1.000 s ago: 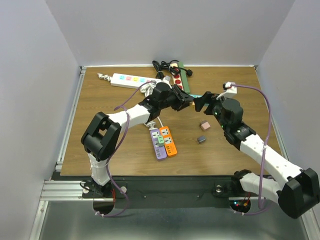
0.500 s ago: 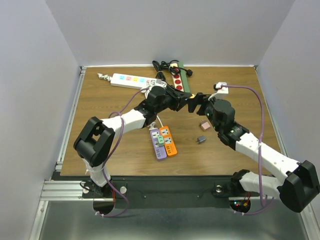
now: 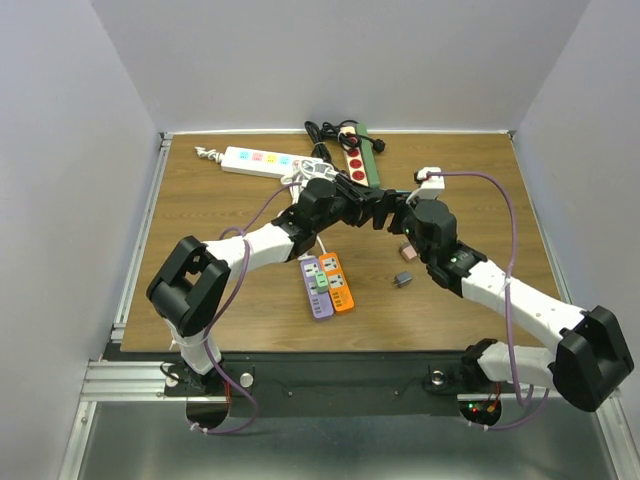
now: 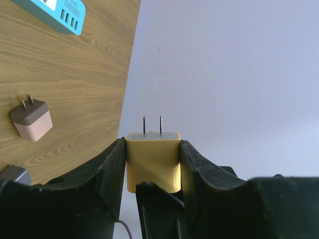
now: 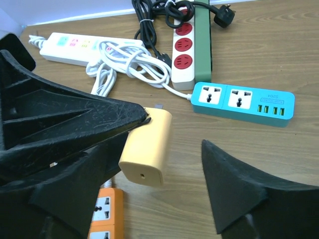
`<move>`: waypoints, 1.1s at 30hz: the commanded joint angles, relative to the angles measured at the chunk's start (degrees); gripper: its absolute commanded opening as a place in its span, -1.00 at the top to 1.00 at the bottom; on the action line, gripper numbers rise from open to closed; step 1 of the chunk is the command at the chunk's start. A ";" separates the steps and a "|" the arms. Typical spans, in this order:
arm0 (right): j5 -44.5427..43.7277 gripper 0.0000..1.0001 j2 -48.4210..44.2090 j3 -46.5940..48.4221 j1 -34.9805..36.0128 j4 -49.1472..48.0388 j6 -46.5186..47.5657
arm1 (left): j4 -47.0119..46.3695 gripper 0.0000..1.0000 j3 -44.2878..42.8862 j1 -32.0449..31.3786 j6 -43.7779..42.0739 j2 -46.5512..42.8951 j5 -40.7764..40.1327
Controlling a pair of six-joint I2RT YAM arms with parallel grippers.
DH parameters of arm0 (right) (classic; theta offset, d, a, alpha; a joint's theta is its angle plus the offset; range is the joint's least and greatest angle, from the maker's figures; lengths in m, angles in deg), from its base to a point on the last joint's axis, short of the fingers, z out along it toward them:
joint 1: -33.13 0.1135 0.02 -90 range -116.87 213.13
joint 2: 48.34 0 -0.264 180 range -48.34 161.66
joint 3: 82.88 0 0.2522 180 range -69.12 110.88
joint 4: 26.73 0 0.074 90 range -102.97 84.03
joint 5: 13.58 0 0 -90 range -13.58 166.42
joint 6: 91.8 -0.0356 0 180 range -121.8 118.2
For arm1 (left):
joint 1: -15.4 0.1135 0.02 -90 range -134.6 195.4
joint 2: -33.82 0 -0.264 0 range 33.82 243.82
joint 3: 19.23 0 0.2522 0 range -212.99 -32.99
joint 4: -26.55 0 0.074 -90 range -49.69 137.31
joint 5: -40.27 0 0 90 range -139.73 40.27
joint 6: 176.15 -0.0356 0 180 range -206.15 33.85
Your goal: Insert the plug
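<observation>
Meeting above the middle of the desk (image 3: 200, 200), the left end effector (image 3: 376, 212) and right end effector (image 3: 399, 214) sit tip to tip in the overhead view, which hides what lies between them. Left wrist view settles it: the left end effector is clamped on a yellow plug (image 4: 152, 162), prongs pointing away, lifted off the desk. Right wrist view shows the right end effector's jaws apart, straddling the plug, with a gap at one finger (image 5: 234, 184). A second ago the two stood apart, the right one further right. Teal strip (image 5: 242, 103) lies beyond, and other strips crowd the far edge. Near left and near right of the desk lie open. Pink adapter (image 3: 408, 249) and grey adapter (image 3: 403, 279) sit just below the right end effector.
</observation>
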 commanded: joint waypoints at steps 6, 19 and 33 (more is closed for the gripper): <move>-3.37 -0.07 1.16 2.72 0.57 -4.69 4.32 | -3.47 1.00 0.25 -0.87 0.60 -3.36 1.30; 0.58 0.99 -0.34 2.37 0.57 -5.75 8.10 | -6.45 0.29 0.16 -0.87 -1.50 0.07 5.43; 4.87 0.99 -4.29 11.33 0.57 17.69 2.40 | -0.40 -0.93 3.32 7.21 -18.80 -4.58 1.14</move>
